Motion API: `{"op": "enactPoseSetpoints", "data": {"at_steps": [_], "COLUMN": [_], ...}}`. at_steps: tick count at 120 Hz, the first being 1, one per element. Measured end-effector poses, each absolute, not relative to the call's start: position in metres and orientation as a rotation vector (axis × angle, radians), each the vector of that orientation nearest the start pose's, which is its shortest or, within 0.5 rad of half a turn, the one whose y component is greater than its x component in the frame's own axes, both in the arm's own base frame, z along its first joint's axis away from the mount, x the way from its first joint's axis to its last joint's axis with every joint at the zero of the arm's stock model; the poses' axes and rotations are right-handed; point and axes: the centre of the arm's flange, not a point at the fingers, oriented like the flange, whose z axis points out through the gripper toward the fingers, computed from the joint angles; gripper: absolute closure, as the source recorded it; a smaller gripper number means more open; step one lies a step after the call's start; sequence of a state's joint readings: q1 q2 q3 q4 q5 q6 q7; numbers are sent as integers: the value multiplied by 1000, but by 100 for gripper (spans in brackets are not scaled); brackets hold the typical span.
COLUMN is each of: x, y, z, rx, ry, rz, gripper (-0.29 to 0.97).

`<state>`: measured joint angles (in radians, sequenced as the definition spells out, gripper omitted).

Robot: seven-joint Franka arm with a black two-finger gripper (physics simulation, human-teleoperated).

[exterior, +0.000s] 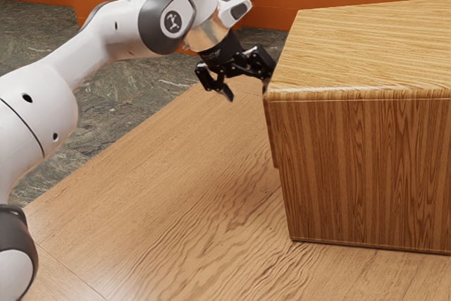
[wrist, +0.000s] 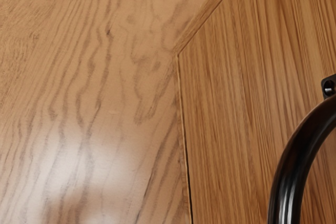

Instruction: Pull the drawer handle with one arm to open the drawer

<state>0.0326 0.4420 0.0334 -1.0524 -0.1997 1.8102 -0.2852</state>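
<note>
I see a light wooden table (exterior: 176, 202), its wavy grain running from the lower left of the frame up toward the centre. One thing stands directly on it: a wooden drawer cabinet (exterior: 359, 167) on the right side of the frame, base flat on the tabletop. Beyond the table's edge, at upper left, lies grey-green stone floor (exterior: 127, 89).
</note>
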Motion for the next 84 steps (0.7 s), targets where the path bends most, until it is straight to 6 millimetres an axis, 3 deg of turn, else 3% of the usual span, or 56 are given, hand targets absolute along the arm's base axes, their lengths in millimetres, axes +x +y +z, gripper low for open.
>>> {"op": "enactPoseSetpoints", "data": {"at_steps": [50, 70, 84], "x": [691, 682, 667], "y": [75, 109, 138], "z": [629, 633, 648], "rx": [-3234, -3213, -3190], "ry": [-706, -771, -823], "rz": [-483, -473, -482], "gripper": [0, 0, 0]}}
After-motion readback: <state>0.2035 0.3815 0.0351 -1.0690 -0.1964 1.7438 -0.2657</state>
